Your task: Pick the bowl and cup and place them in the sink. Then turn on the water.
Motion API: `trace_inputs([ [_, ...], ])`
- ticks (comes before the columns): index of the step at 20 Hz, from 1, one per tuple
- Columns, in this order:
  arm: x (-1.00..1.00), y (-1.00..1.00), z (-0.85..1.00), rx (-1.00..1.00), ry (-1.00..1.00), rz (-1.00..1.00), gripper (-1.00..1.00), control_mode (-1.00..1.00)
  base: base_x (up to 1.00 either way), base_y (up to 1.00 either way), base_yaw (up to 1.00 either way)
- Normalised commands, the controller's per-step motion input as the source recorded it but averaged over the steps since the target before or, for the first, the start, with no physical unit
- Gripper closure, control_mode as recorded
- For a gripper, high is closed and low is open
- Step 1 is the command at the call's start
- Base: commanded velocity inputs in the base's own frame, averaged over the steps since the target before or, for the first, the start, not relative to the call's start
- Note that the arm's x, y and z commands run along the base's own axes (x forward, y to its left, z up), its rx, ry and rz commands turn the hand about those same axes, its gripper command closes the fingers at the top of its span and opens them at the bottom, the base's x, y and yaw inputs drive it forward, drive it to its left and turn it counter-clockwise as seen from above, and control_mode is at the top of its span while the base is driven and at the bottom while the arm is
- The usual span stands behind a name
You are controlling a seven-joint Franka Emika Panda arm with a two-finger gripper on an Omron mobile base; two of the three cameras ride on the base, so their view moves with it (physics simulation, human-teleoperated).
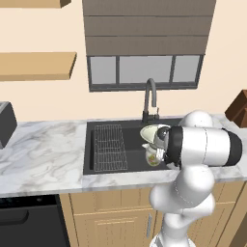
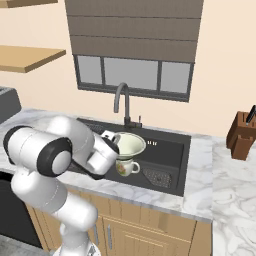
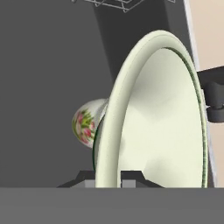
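- The gripper [image 3: 108, 178] is pinching the rim of the bowl [image 3: 162, 122], its jaws pressed against the thin wall from both sides, one tip on the outside and one on the glossy inside.
- The bowl [image 2: 128, 144], a wide pale cream-green dish, is hanging in the air over the sink [image 2: 172, 150], above the basin floor and near the middle of the basin.
- In the left base view the bowl [image 1: 150, 131] is showing just beyond the white arm, in front of the faucet [image 1: 150, 99].
- A small cream jug [image 2: 126, 167] with a handle and a floral print is sitting on the floor of the sink, directly under the bowl; in the hand view its flowered side [image 3: 86, 124] is peeking out from behind the bowl's outer wall.
- The sink [image 1: 131, 126] is lying recessed in the white marble surface [image 1: 43, 154], with a wire rack [image 1: 109, 147] occupying its left part.
- The faucet [image 2: 121, 102], a dark gooseneck, is standing at the back edge of the basin beneath the window [image 2: 132, 74].
- A wooden knife block [image 2: 242, 134] is standing on the surface to the right, well apart from the sink.
- No water is running from the spout.
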Motion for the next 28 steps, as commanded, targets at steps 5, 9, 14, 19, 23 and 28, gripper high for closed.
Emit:
trace_inputs([
  [5, 0.01, -0.24, -0.08, 0.0, -0.06, 0.0, 1.0, -1.0, 0.0, 0.0, 0.0],
  [9, 0.03, -0.27, -0.09, 0.0, -0.05, 0.0, 1.0, -1.0, 0.0, 0.0, 0.0],
  [14, 0.01, -0.34, -0.11, 0.0, -0.04, 0.0, 1.0, -1.0, 0.0, 0.0, 0.0],
  [19, 0.0, -0.38, -0.11, 0.0, -0.02, 0.0, 1.0, -1.0, 0.0, 0.0, 0.0],
  [23, 0.0, -0.39, -0.09, 0.0, 0.0, 0.0, 1.0, -1.0, 0.0, 0.0, 0.0],
  [28, 0.0, -0.4, -0.09, 0.0, 0.0, 0.0, 1.0, -1.0, 0.0, 0.0, 0.0],
])
